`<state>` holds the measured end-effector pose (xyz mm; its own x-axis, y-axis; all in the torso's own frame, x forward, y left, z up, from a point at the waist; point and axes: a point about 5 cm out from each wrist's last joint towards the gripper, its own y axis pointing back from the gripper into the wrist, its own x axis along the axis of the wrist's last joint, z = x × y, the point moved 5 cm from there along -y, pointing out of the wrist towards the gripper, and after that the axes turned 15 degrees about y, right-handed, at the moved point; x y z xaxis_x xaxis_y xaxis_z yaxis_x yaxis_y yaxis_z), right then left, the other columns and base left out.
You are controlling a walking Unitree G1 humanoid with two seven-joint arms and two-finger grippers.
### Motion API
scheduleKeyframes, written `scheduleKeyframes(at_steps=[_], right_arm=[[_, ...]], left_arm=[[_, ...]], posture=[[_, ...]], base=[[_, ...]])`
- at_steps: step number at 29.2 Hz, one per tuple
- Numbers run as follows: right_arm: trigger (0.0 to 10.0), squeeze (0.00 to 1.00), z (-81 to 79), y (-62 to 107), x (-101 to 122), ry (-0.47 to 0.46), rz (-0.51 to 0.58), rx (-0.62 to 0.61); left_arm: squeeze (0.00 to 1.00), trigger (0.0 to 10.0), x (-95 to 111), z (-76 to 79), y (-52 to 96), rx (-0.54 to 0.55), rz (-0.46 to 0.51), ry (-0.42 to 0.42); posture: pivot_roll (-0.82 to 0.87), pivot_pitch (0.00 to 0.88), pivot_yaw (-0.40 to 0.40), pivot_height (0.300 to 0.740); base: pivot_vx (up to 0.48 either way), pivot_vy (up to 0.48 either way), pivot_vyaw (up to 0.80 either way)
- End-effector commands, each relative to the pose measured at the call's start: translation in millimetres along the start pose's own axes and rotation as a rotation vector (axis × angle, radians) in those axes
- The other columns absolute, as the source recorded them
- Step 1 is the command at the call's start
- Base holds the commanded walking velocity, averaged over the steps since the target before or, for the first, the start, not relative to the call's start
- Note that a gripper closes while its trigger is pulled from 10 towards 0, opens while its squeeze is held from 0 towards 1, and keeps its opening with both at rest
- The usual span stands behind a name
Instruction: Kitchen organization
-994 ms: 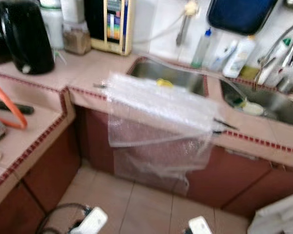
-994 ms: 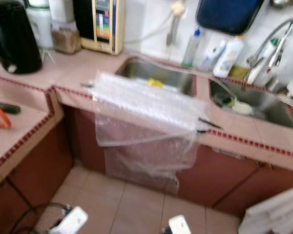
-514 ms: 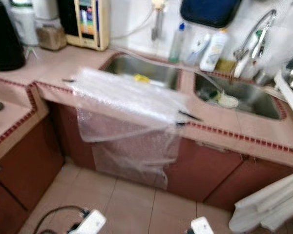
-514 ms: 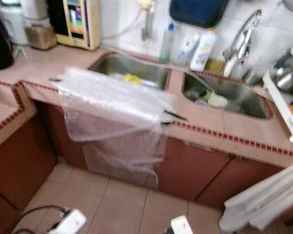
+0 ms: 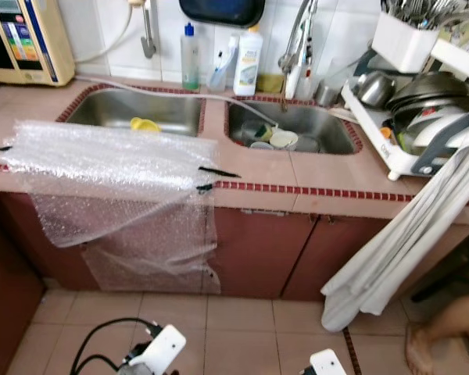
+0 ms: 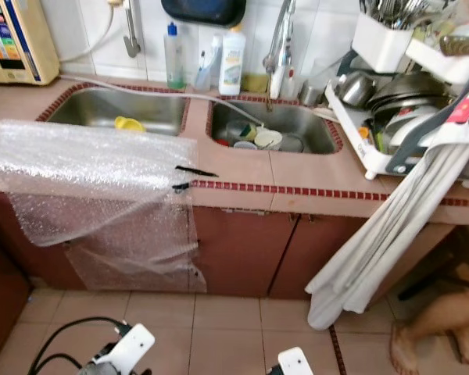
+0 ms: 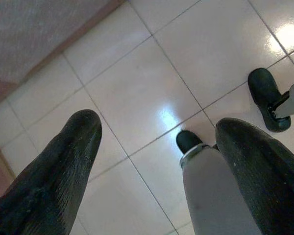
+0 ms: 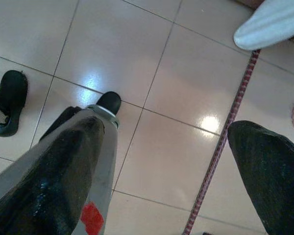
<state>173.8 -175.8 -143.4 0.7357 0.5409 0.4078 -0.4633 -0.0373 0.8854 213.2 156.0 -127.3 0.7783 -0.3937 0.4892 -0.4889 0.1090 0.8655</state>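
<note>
Your bubble wrap (image 5: 113,183) drapes over the counter (image 5: 297,176) edge before the left sink (image 5: 133,113), well above and ahead of both pincers. Left gripper (image 7: 157,161) and right gripper (image 8: 166,171) hang low over the floor tiles (image 8: 152,44), fingers spread apart, gripping nothing. A dish rack (image 5: 406,109) stands further right.

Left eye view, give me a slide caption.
Bubble wrap draped over the counter beside a double sink, dish rack at right.
</note>
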Motion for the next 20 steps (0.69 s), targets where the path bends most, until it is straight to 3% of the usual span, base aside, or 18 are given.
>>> scheduleKeyframes(at_steps=[1,8,20], right_arm=[[10.0,0.00,2.5,-0.1,1.7,0.002,0.005,-0.005],[10.0,0.00,1.2,0.1,0.5,0.003,0.004,-0.005],[10.0,0.00,0.3,0.7,-3.2,0.003,0.000,-0.005]], left_arm=[[0.00,10.0,-3.4,-7.7,1.2,0.017,-0.011,-0.002],[0.00,10.0,-4.3,-9.6,1.6,0.021,-0.011,-0.002],[0.00,10.0,-6.2,-11.4,2.2,0.021,-0.013,-0.011]], posture=[[0.19,0.000,-0.076,0.740],[0.19,0.000,-0.075,0.740],[0.19,0.000,-0.072,0.740]], base=[[0.000,0.000,0.00],[0.000,0.000,0.00],[0.000,0.327,0.00]])
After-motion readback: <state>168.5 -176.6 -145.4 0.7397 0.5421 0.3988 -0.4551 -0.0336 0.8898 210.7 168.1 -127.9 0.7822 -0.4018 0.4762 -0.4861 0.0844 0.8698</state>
